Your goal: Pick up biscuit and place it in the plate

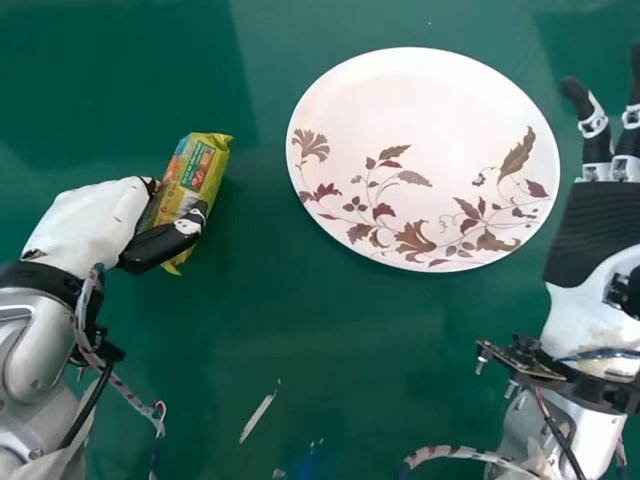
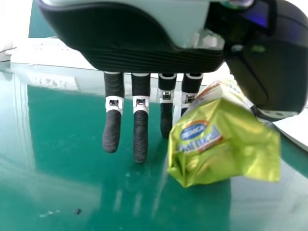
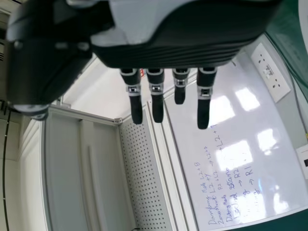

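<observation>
One thin white mark (image 1: 258, 418) is on the shiny green desk (image 1: 300, 330), close to the robot. A bit farther off, the white and black left robot hand (image 1: 90, 225) is at the packet. Its fingers (image 2: 140, 130) are long and straight, with small gaps between them. Its black thumb (image 1: 160, 247) is across from them, and the packet is between.

The white and black right robot hand (image 1: 600, 235) is on the far right, near the plate but apart from it. Its fingers (image 3: 157, 103) are straight and spread out.

The yellow-green, crinkly biscuit packet (image 1: 198, 168) is on the left, well apart from the plate. It slants, with its far end leaning to the right. Its near end is by the thumb.

The big, round white plate (image 1: 400, 105) has brown and dark red leaves and flowers on it. It sits on the desk between the two hands.

Farther away, the right wrist view shows a white board with blue writing (image 3: 192, 139), a white socket strip (image 3: 270, 72) and a grey panel full of little holes (image 3: 144, 173).
</observation>
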